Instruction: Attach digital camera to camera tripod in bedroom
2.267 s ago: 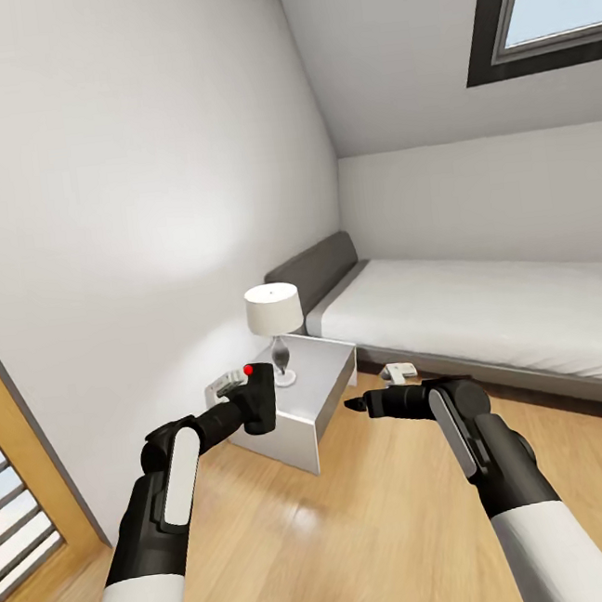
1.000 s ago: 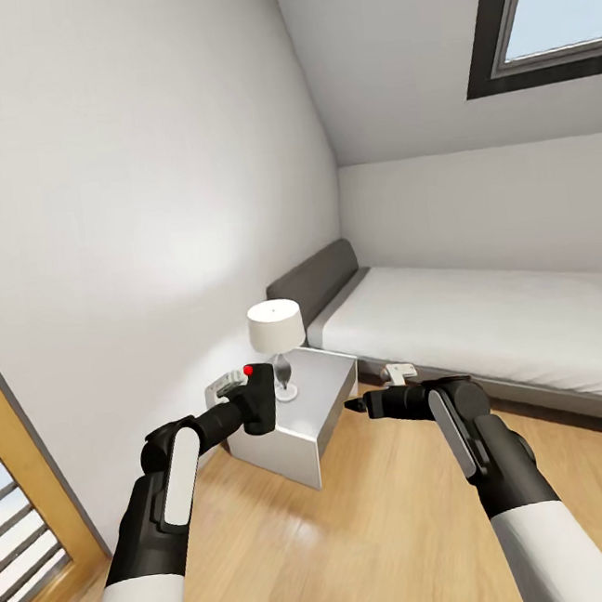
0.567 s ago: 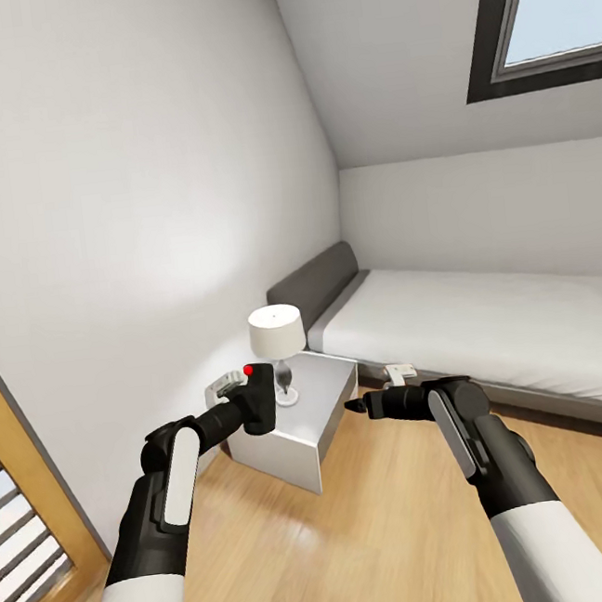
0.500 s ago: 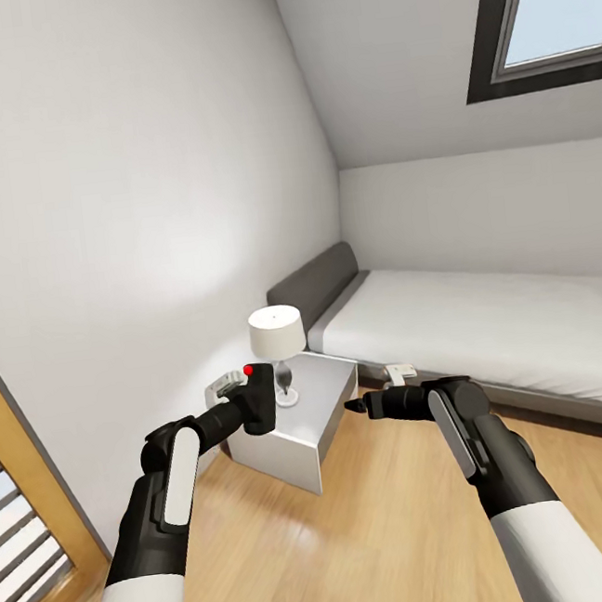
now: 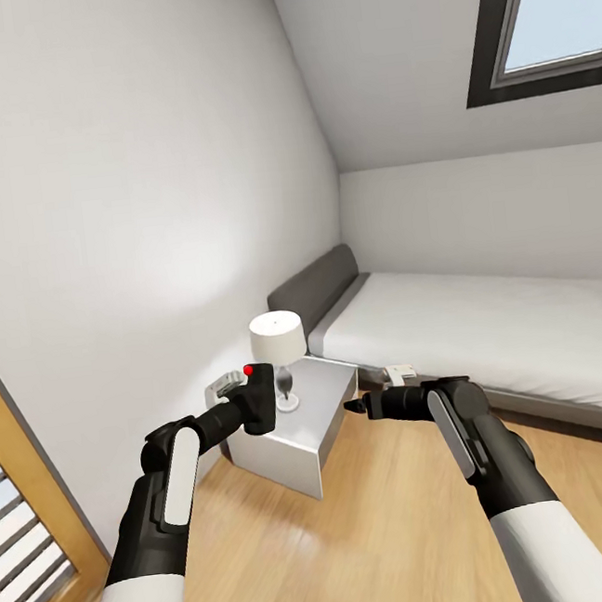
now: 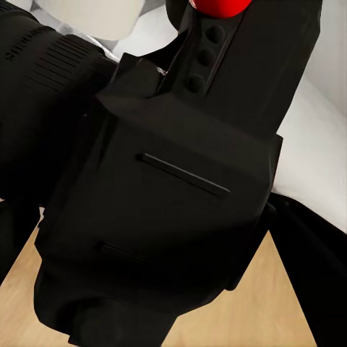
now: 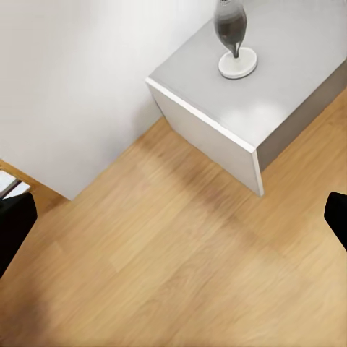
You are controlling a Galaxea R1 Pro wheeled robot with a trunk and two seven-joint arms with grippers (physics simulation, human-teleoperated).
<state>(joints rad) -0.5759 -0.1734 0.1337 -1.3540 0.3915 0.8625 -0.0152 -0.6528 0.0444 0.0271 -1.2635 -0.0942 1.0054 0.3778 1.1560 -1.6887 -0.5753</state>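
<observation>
The digital camera (image 5: 259, 397) is black with a round red button on top, and my left gripper (image 5: 245, 410) is shut on it, holding it out in front of the bedside table. Seen up close from the left wrist, the camera body (image 6: 166, 202) and its lens barrel (image 6: 43, 94) block most of what lies behind. My right gripper (image 5: 358, 408) hangs open over the wood floor with nothing in it; its two fingertips (image 7: 14, 224) stand far apart. The camera tripod is out of view.
A grey bedside table (image 5: 302, 436) carries a white-shaded lamp (image 5: 278, 341). A grey bed (image 5: 490, 317) runs along the far wall under a roof window (image 5: 539, 12). A wooden door frame (image 5: 27, 482) stands at the left.
The whole picture has shifted a little, so the view moved: the table, lamp and bed sit slightly lower. Both arms keep their pose and the camera stays in the left gripper.
</observation>
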